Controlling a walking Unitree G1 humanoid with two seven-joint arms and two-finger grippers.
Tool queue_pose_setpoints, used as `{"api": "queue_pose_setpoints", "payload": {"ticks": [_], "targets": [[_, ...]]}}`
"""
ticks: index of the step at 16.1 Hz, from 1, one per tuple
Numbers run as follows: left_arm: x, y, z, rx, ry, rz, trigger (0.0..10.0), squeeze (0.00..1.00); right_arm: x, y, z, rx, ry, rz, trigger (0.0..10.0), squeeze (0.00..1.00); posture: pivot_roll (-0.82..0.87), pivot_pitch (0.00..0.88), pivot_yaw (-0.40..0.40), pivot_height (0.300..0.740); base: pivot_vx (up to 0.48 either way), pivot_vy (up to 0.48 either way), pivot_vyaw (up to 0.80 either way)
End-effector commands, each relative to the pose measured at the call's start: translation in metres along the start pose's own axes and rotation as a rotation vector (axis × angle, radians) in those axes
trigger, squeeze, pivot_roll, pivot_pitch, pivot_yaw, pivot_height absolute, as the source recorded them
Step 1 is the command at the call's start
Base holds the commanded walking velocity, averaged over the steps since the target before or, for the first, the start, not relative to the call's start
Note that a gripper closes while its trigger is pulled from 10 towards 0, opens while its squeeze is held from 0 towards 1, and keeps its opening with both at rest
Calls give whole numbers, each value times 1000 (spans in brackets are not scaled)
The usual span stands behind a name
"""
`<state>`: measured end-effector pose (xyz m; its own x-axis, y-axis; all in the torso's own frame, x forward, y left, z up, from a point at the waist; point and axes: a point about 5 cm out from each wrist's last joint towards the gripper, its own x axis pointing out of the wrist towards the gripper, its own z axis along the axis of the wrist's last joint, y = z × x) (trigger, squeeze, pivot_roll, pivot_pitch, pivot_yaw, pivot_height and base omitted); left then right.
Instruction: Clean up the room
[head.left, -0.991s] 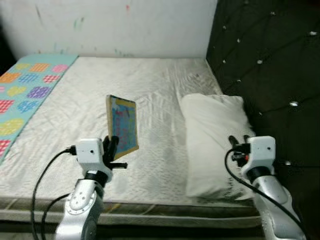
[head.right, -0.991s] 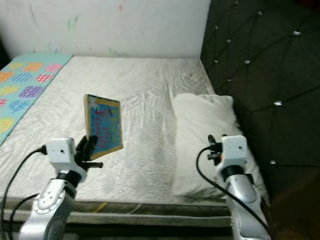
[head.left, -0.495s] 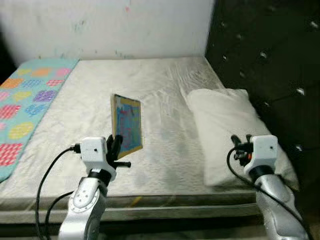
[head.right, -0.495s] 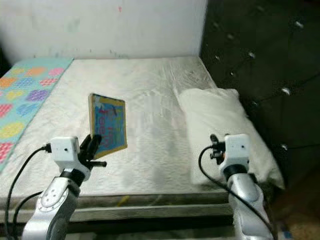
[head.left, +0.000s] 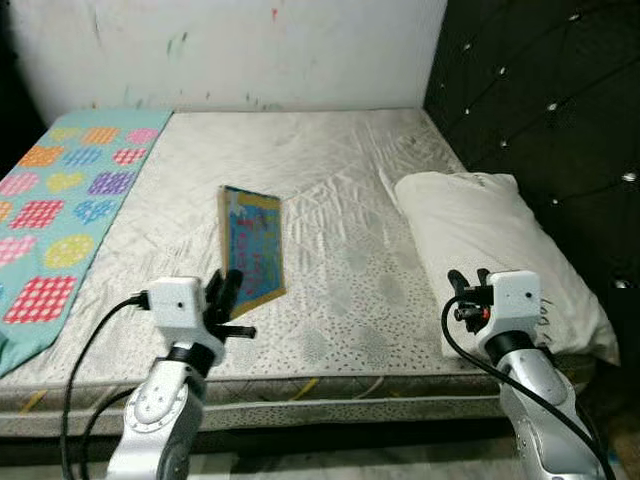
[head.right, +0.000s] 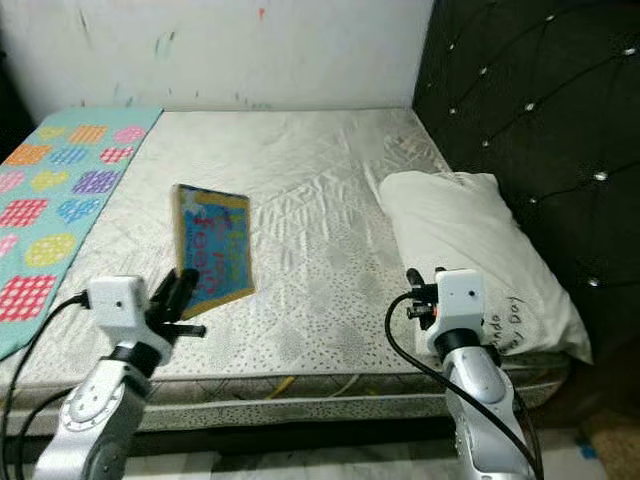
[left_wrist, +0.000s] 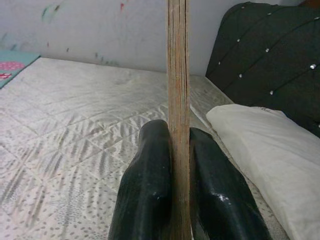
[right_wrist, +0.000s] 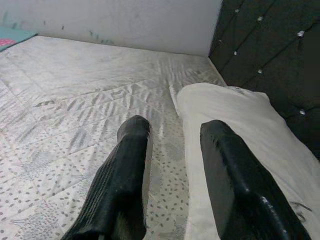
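Note:
My left gripper (head.left: 226, 296) is shut on the lower edge of a thin book (head.left: 252, 243) with a blue cover and tan border, held upright above the front of the mattress (head.left: 330, 190). In the left wrist view the book (left_wrist: 178, 90) shows edge-on, clamped between the two black fingers (left_wrist: 150, 195). My right gripper (head.left: 467, 283) stands open with nothing in it over the front right of the bed, beside the near end of a white pillow (head.left: 495, 250). Its fingers (right_wrist: 127, 180) point along the mattress, the pillow (right_wrist: 230, 125) just beside them.
A teal patchwork blanket (head.left: 60, 195) lies along the bed's left side. A dark tufted headboard (head.left: 545, 90) rises on the right, a white marked wall (head.left: 230, 50) at the far end. The mattress's front edge (head.left: 300, 390) runs just before my arms.
The camera has pulled back and shifted, so more of the blanket and the bed's front edge show. The book stays clamped in my left gripper; the right stays open.

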<state>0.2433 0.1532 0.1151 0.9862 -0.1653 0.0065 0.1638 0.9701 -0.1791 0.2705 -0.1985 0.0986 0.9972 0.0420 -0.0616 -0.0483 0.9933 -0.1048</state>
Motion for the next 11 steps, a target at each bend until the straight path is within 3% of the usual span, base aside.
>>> {"api": "queue_pose_setpoints", "payload": {"ticks": [1,11], "targets": [[1,-4,13,8,-69,-26,10000,0,1,-3,4,-14,-13,-3,10000,0,-177,12,20,740,315,0,0],[2,-5,13,8,-62,-28,10000,0,2,-3,5,-20,-16,-8,10000,0,-178,14,20,740,315,0,0]]}}
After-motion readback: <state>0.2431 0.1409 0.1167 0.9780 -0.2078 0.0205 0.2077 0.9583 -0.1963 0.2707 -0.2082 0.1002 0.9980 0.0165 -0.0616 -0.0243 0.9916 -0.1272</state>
